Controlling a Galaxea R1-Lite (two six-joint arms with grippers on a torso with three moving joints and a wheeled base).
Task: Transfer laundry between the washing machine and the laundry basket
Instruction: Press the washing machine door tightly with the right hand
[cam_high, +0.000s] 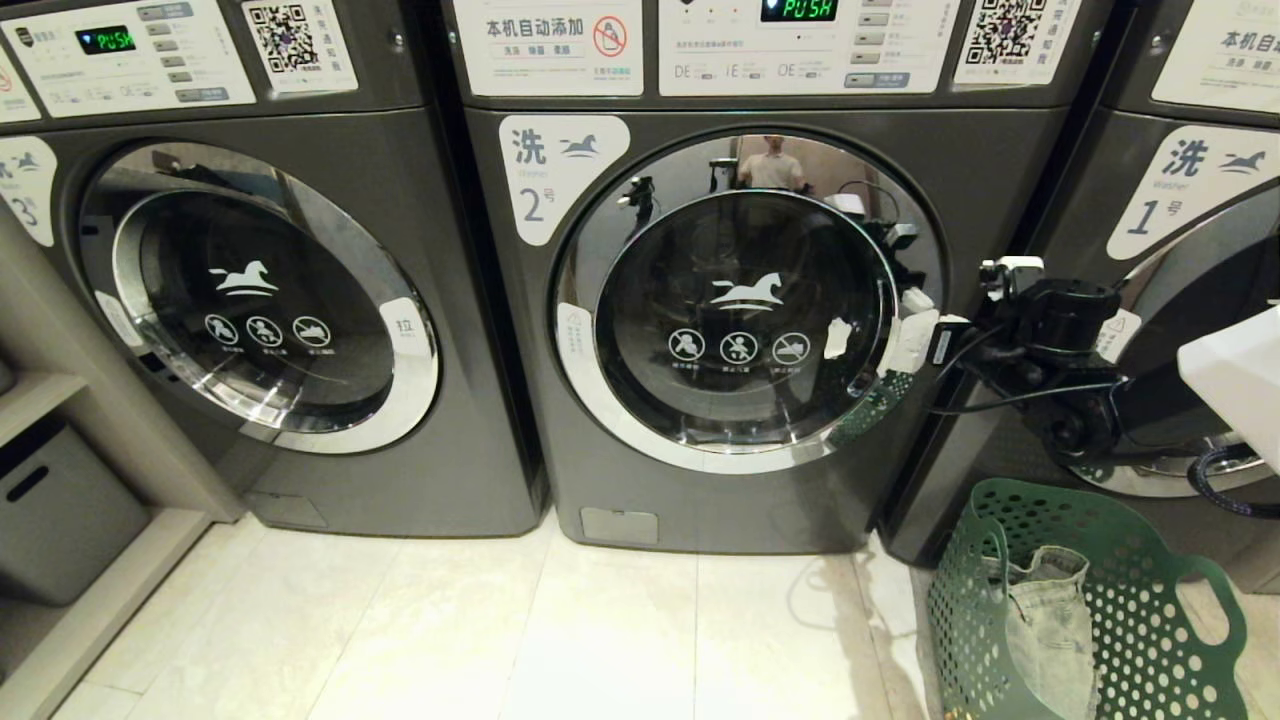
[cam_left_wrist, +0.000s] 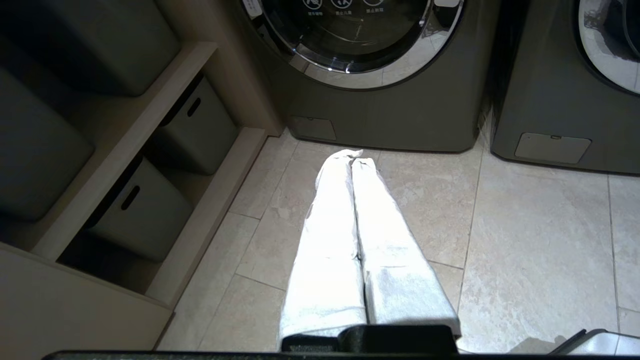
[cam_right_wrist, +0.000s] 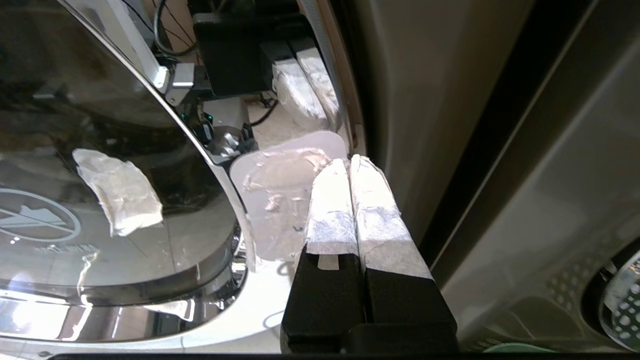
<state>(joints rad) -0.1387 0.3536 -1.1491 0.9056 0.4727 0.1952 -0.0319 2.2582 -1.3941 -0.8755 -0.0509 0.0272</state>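
Observation:
The washing machine (cam_high: 690, 490) marked 2 stands in the middle with its chrome-ringed door (cam_high: 740, 310) closed. My right gripper (cam_high: 915, 335) is shut at the door's right rim, its taped fingertips (cam_right_wrist: 332, 190) pressed together against a white tab (cam_right_wrist: 280, 185) on the chrome ring, with nothing between them. The green laundry basket (cam_high: 1150, 620) sits on the floor at the lower right, and a pale denim-like garment (cam_high: 1050, 630) of the laundry lies inside it. My left gripper (cam_left_wrist: 351, 157) is shut and empty, low over the tiles on the left; it is outside the head view.
Like machines 3 (cam_high: 300, 480) and 1 (cam_high: 1180, 250) flank the middle one. A shelf with grey bins (cam_high: 60, 510) stands at the far left. A person is mirrored in the door glass (cam_high: 772, 165). Pale floor tiles (cam_high: 500, 640) lie before the machines.

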